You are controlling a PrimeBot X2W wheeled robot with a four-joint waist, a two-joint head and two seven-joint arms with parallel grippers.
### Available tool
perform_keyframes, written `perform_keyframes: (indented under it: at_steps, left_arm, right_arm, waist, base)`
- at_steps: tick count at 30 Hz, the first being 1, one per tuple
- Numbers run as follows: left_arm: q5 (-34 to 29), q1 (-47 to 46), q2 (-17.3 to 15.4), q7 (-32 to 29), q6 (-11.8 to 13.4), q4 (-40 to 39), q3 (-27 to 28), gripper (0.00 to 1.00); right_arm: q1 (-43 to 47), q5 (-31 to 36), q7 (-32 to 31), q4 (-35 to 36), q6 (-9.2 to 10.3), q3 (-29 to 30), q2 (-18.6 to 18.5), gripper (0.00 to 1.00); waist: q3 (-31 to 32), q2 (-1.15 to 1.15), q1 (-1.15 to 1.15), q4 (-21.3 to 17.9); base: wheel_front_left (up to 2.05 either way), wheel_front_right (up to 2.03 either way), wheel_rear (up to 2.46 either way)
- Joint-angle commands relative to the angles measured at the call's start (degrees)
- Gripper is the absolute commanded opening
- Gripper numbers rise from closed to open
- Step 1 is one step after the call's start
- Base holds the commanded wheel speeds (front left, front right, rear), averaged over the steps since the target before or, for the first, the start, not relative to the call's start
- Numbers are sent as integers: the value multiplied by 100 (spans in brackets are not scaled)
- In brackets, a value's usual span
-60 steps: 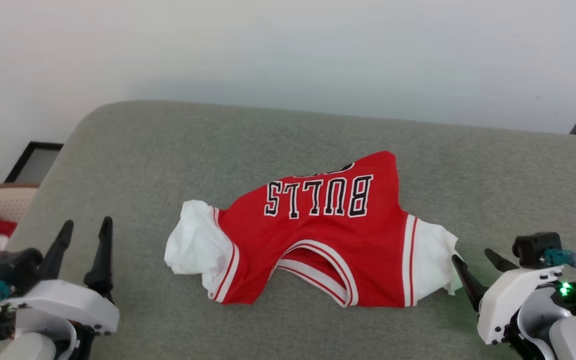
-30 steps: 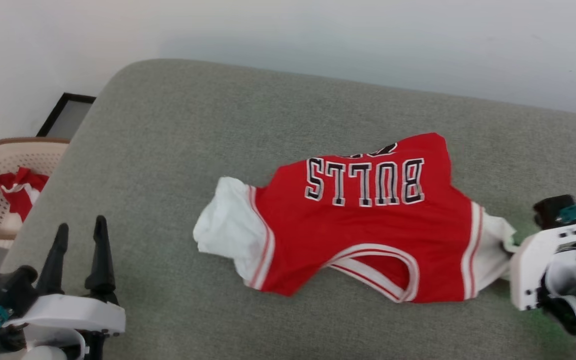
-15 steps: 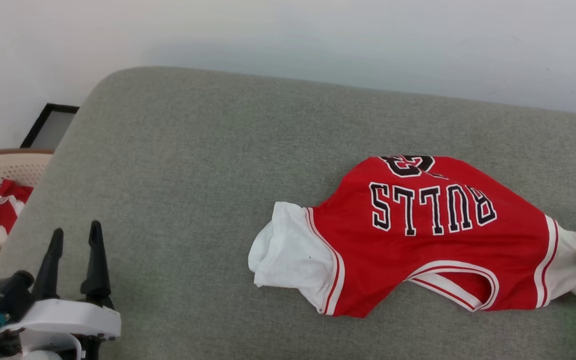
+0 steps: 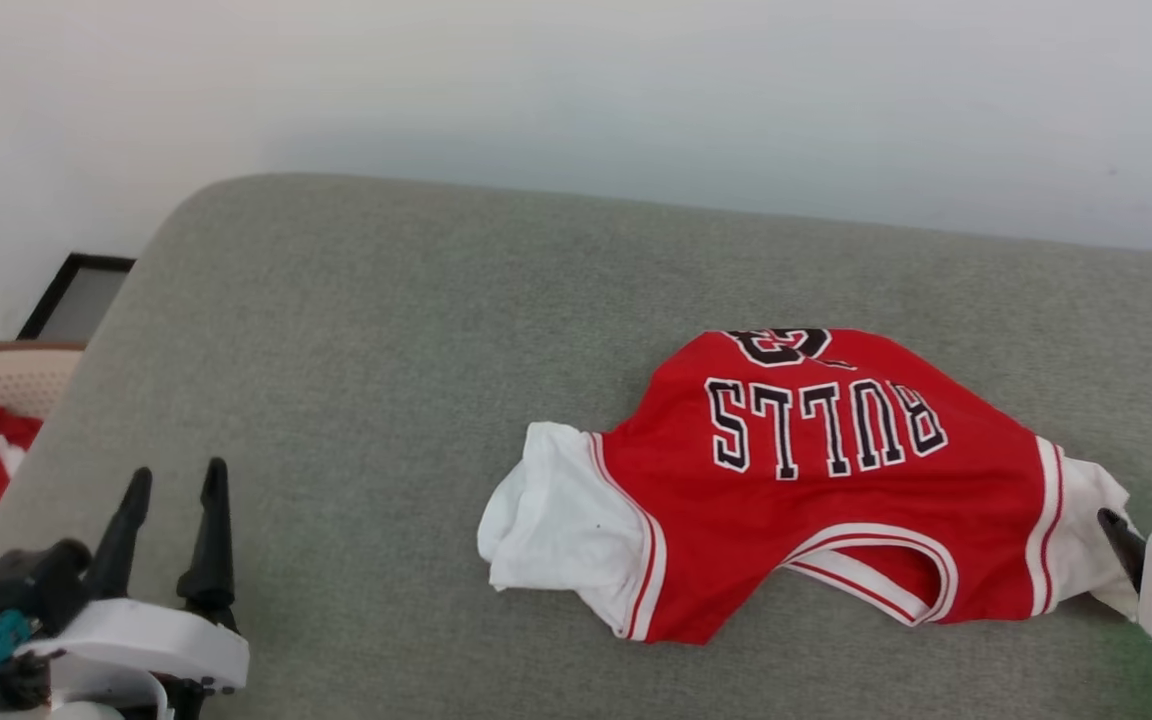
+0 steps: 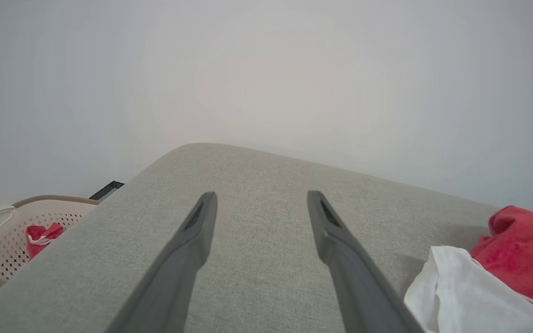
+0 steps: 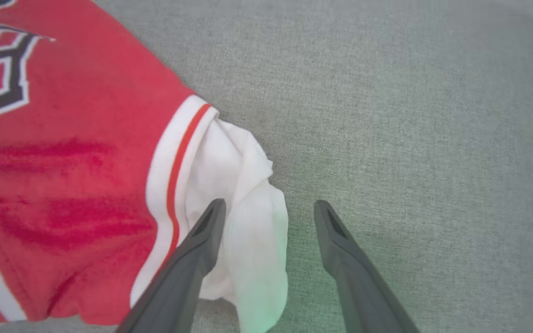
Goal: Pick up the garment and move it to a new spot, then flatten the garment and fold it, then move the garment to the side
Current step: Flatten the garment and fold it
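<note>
Garment (image 4: pixel 816 500) reads "BULLS" in black, white-outlined letters, upside down from the robot; the number beyond looks like 23. Red with white sleeves and striped trim, it lies rumpled, right of centre on the grey cushion (image 4: pixel 356 350). The right tool (image 6: pixel 269 208) gapes empty over its right sleeve, and the left tool (image 4: pixel 178 468), near left, is spread and empty.

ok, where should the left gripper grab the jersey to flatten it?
Probably the bunched white sleeve at the left end of the jersey. Bring the left gripper in low from the left: that sleeve faces it, and its raised folds give the fingers an edge to pinch.
</note>
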State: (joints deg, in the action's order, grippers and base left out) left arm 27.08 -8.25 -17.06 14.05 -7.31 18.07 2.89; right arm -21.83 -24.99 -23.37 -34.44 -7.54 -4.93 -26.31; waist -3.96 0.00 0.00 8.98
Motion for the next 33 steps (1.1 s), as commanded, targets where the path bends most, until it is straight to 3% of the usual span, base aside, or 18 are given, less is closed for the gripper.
perform_keyframes:
  at_steps: [1,10,19,26,33]
  left_arm:
    - [37,-59,-59,-42,-17,-26,-52,100]
    - [711,-270,-740,-1223,-22,-572,-890,100]
    - [1557,-795,-1342,-2807,-22,-1016,-1628,100]
    - [2141,-1309,-1376,-4394,105,-882,-1991,100]
    - [2297,-1787,-1293,-5792,347,-630,-2502,100]
  right_arm:
    - [87,-44,43,76,10,48,-11,100]
    - [529,242,782,1126,11,660,153,100]
    - [1159,950,1723,2339,11,1469,846,100]
    - [1494,1240,2012,2888,10,1842,1305,100]
    - [1559,1354,1939,3102,10,1989,1534,100]
  waist:
    - [95,0,0,-100]
    - [345,0,0,-452]
    - [453,0,0,-857]
    - [432,0,0,-1084]
    - [357,0,0,-1226]
  base:
    - [0,0,0]
    - [0,0,0]
    - [0,0,0]
    - [0,0,0]
    - [0,0,0]
